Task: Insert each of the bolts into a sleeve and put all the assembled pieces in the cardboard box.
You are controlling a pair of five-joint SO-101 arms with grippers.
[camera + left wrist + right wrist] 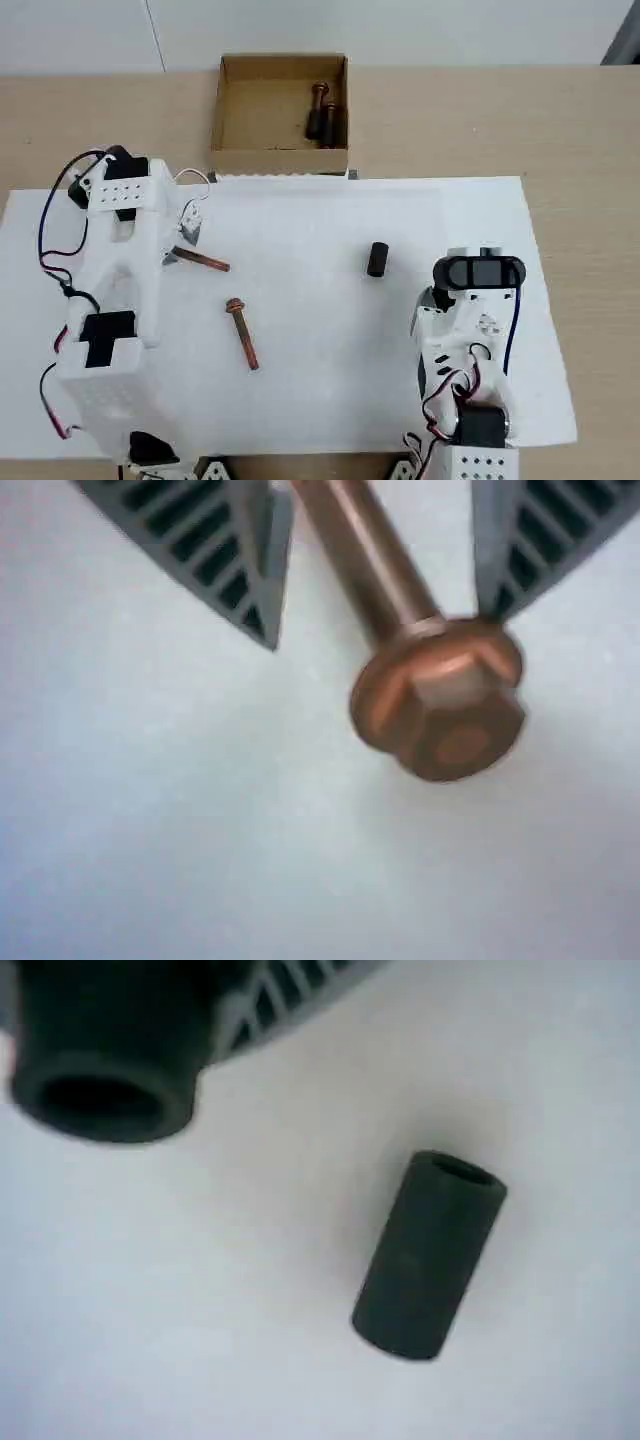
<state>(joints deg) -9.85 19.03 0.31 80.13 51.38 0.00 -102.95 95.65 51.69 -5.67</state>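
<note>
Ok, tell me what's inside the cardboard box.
Two bolts in dark sleeves lie side by side near one side wall of the cardboard box. Each sleeve covers part of its bolt's shank, so that stretch cannot be seen.

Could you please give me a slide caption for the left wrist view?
Left pincer open astride a copper bolt lying on the white sheet.
</note>
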